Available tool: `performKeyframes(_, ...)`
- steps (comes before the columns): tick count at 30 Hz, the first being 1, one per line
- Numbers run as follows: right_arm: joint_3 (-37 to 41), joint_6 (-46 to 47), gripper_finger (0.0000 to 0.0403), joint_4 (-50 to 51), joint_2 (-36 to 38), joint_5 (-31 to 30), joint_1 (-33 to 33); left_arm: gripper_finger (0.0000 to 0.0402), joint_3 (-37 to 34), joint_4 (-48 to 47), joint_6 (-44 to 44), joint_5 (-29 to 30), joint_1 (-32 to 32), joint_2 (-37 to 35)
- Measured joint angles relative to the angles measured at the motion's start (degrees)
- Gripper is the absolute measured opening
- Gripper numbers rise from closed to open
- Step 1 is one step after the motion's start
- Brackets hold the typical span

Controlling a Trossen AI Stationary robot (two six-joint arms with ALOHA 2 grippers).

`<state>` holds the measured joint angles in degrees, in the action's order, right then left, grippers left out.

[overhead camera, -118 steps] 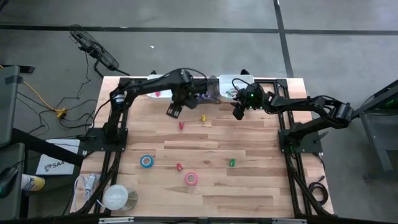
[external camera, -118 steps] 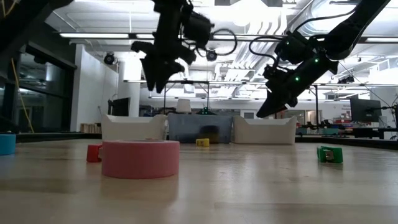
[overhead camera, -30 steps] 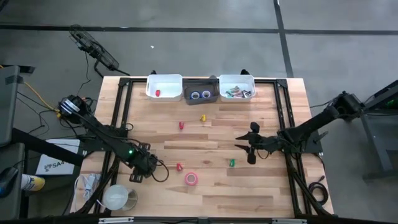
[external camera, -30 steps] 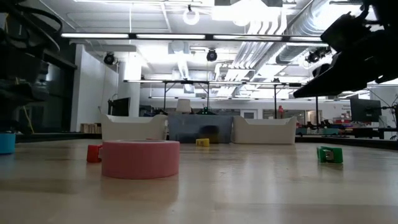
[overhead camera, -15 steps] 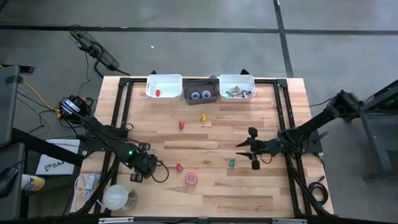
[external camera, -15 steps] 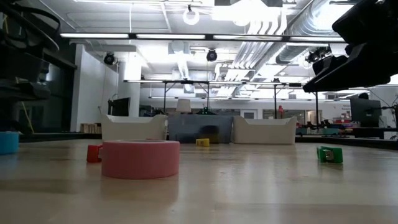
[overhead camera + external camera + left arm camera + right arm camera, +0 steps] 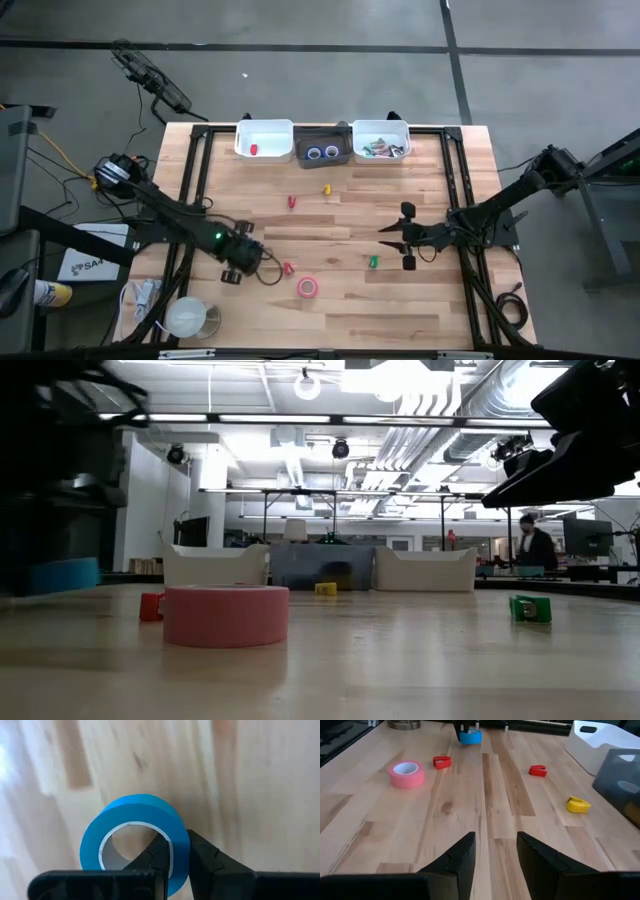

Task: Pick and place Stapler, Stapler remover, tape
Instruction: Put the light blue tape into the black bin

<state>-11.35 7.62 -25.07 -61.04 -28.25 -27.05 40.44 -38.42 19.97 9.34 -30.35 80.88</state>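
My left gripper (image 7: 177,857) is clenched on the blue tape (image 7: 135,837): one finger (image 7: 157,855) sits inside the ring's hole and the other outside, so the roll's wall is pinched between them. In the high view the left gripper (image 7: 240,262) is at the near-left part of the bench (image 7: 330,300), low over the wood, and the roll is hidden beneath it there. From the right wrist view the roll (image 7: 470,736) shows just under my left fingers, touching or barely off the bench; I cannot tell which.

What the next move turns on, as I judge it, is direction: the grey bin (image 7: 322,145) that already holds two tape rolls sits at the far edge, between the two white bins, well apart from my left gripper and away toward the far right of it. The carry runs diagonally across the bench, over the red piece (image 7: 291,202). The ring's axis stands upright, so it should hang flat from the pinch if lifted straight.

The pink tape (image 7: 308,288) lies on the bench near the front, closer to my left arm than my right. My right gripper (image 7: 404,238) hovers over the right side with its fingers apart, holding nothing, the green piece (image 7: 373,262) just beside it.
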Motion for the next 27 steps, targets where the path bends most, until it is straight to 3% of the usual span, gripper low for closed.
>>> performKeyframes(11, 0.00, 0.03, 0.0136, 0.31, 0.00, -1.86, 0.00, 0.0034, 9.43, -0.04, -23.84, -0.07, 17.83, -0.04)
performKeyframes(18, 0.00, 0.04, 0.0136, 0.38, 0.00, -3.76, 0.02, 0.0034, 17.68, 0.01, -39.41, -3.46, 31.40, -0.04)
performKeyframes(27, -0.02, -0.09, 0.0136, 0.44, -0.01, -5.88, 0.15, 0.0034, 28.10, -0.92, -51.63, -10.36, 45.95, 7.83)
